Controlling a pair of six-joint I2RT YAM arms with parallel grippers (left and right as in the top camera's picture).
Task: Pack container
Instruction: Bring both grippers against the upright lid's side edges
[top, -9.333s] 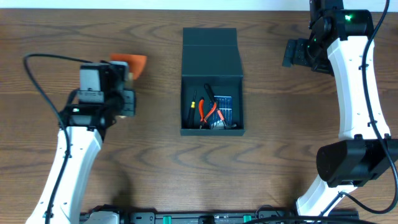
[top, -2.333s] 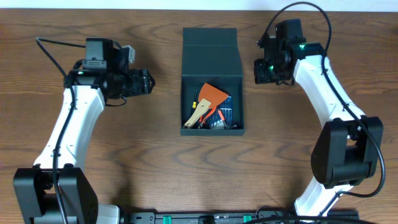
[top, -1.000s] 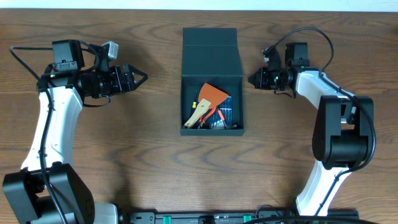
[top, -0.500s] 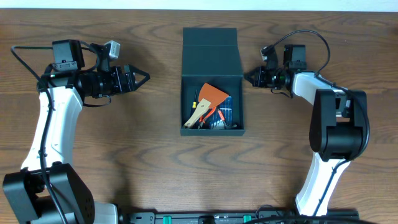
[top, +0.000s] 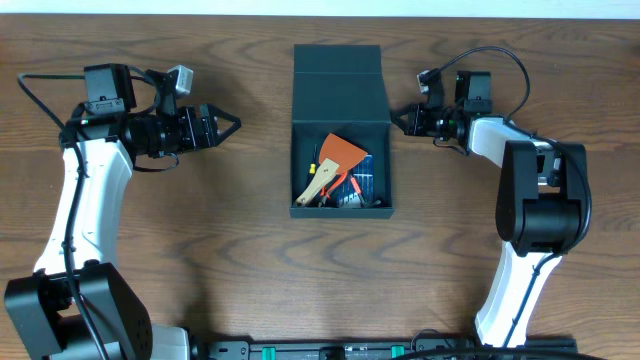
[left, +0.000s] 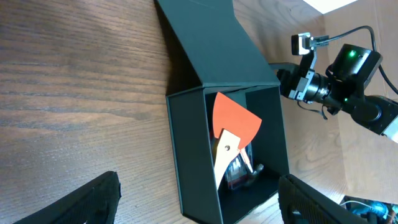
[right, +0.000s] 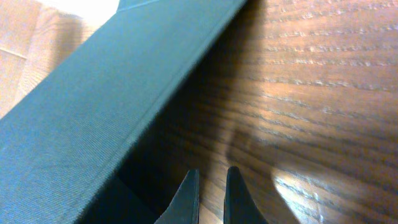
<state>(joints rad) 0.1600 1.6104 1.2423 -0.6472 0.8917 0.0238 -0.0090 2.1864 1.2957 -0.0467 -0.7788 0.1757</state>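
The dark teal container (top: 341, 211) stands at mid-table with its flap lid (top: 338, 85) folded back. Inside lie an orange scraper with a wooden handle (top: 340, 152), orange-handled pliers (top: 329, 181) and a small blue case (top: 364, 175). My left gripper (top: 232, 125) hovers open and empty to the left of the container, pointing at it. In the left wrist view the container (left: 193, 149) and scraper (left: 235, 119) show between its fingers (left: 93, 199). My right gripper (top: 399, 120) is shut on nothing, its tip close against the container's right wall near the hinge. In its own wrist view the right gripper (right: 211, 180) sits low over the wood beside the teal wall (right: 93, 106).
Brown wooden table (top: 200, 240) all round. Both arms' bases stand at the near edge, with cables looping above each wrist. The right arm (left: 336, 90) shows beyond the container in the left wrist view.
The right gripper has crept left, closer to the container's right wall. The left gripper has opened, and the orange scraper it held now lies in the container.
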